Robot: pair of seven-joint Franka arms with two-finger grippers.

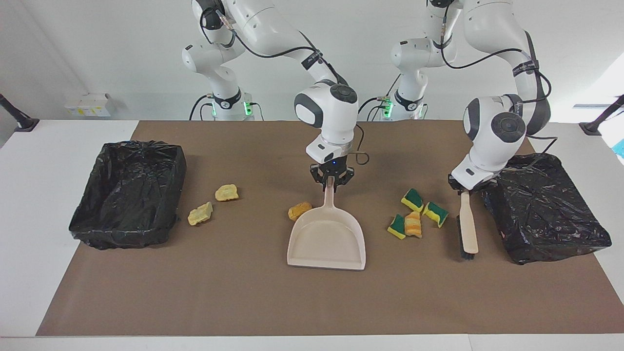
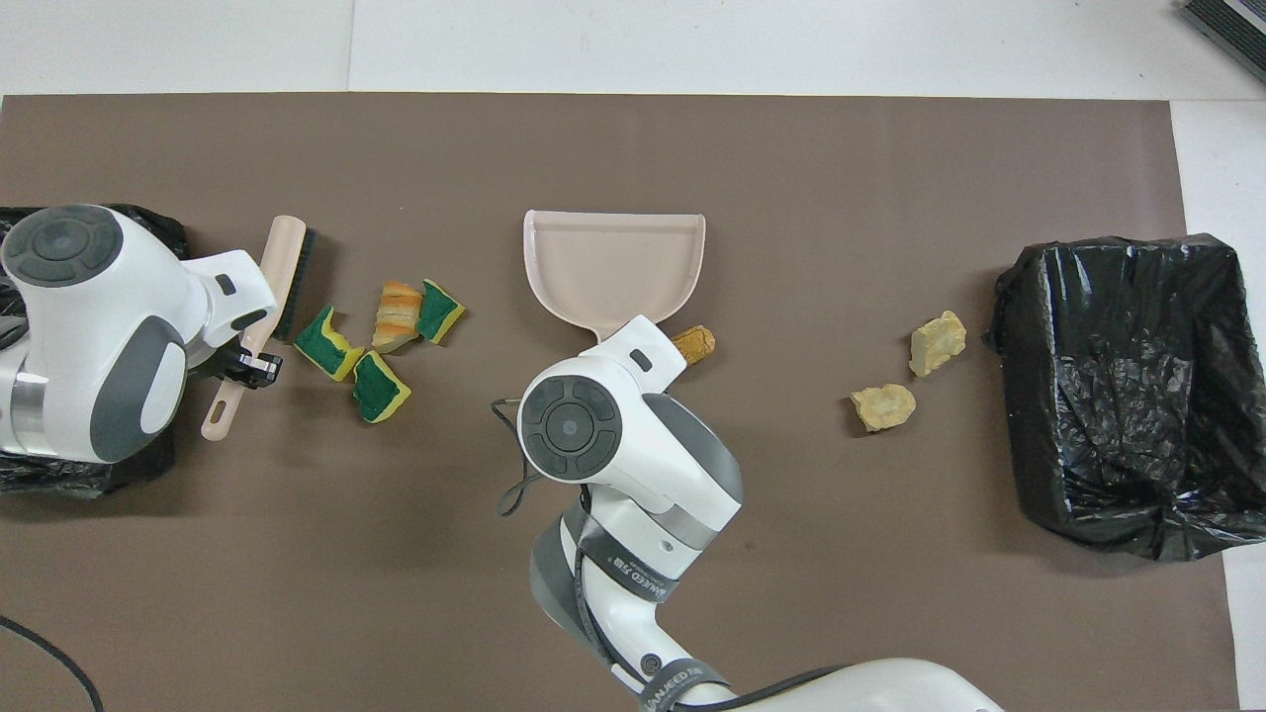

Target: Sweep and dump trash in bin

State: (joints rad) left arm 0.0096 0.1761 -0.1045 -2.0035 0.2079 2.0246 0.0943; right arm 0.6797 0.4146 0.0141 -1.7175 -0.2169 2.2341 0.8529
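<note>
Arms bend low over bench [image 1: 312,302] — left pincer [image 1: 466,189] clamped on brush [image 1: 468,229] by sponge bits [image 1: 413,214], right pincer [image 1: 332,179] clamped on dustpan [image 1: 327,239] handle, mid-bench.

In the overhead view the dustpan [image 2: 613,259] handle is hidden under the right arm's wrist, and part of the tan-orange lump [image 2: 694,343] is covered by it too. The bin [image 2: 148,225] at the left arm's end is cut off by the edge and largely covered by the left arm. Whether the brush [image 1: 468,229] bristles touch the mat cannot be told.
</note>
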